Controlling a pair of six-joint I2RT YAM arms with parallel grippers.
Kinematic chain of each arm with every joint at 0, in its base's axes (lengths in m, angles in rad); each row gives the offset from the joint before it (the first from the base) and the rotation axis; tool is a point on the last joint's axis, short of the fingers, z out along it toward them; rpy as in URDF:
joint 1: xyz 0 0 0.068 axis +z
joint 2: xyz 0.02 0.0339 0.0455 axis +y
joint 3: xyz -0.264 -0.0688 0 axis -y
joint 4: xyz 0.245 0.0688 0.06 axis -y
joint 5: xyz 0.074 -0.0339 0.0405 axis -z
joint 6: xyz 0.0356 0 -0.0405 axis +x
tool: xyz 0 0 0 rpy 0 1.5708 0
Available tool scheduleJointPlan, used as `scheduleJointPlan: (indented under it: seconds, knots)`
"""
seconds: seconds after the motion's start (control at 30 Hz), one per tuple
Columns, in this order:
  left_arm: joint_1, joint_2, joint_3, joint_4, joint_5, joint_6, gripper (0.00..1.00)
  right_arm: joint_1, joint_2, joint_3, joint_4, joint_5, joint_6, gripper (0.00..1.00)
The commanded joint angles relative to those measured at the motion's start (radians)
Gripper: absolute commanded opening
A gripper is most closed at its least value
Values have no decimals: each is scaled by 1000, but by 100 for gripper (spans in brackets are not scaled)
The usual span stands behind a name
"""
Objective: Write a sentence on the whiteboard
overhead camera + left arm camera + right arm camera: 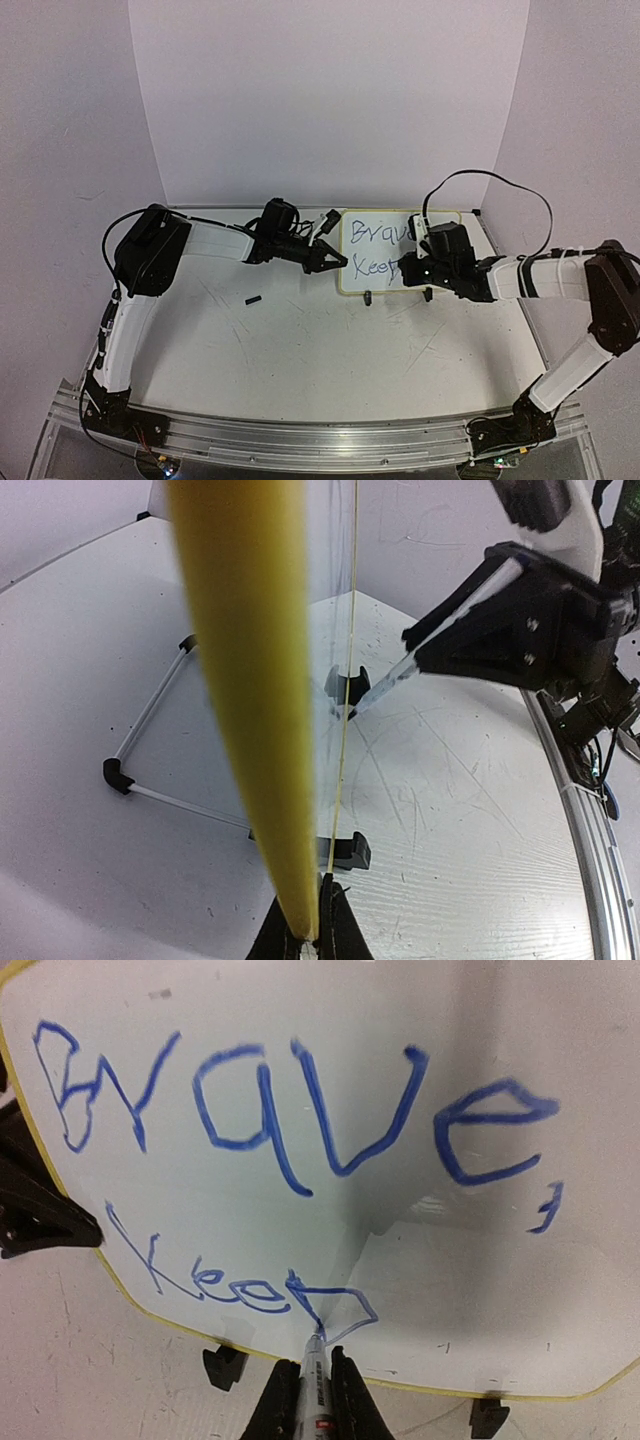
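Step in hand: writing the second line. The whiteboard (385,240) stands on its clip feet at the far right of the tabletop (300,340). The left tool (332,262) is clamped on its left rim. The right tool (310,1375) grips the marker (314,1345), tip on the board at the "p" of "Keep". Next move: draw the following letters rightward under light, even pressure.

Near half of the desk (320,380) is wide open, just one little black bit (253,299) left of middle. Far side is crowded: board (375,250) stands upright, left end effector (338,262) clamped on its left edge, right end effector (405,272) holding a marker (313,1375) against its face. Wall (330,100) close behind.
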Motion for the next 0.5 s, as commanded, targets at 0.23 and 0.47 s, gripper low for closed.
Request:
scheduleJointPlan:
  seconds: [0.23, 0.47]
  knots:
    - [14, 32, -5, -149, -164, 71, 0, -73, -212, -34, 18, 26, -41, 0]
    - [14, 41, 4, -149, -175, 70, 0, -74, -282, -110, 140, -2, -99, 0]
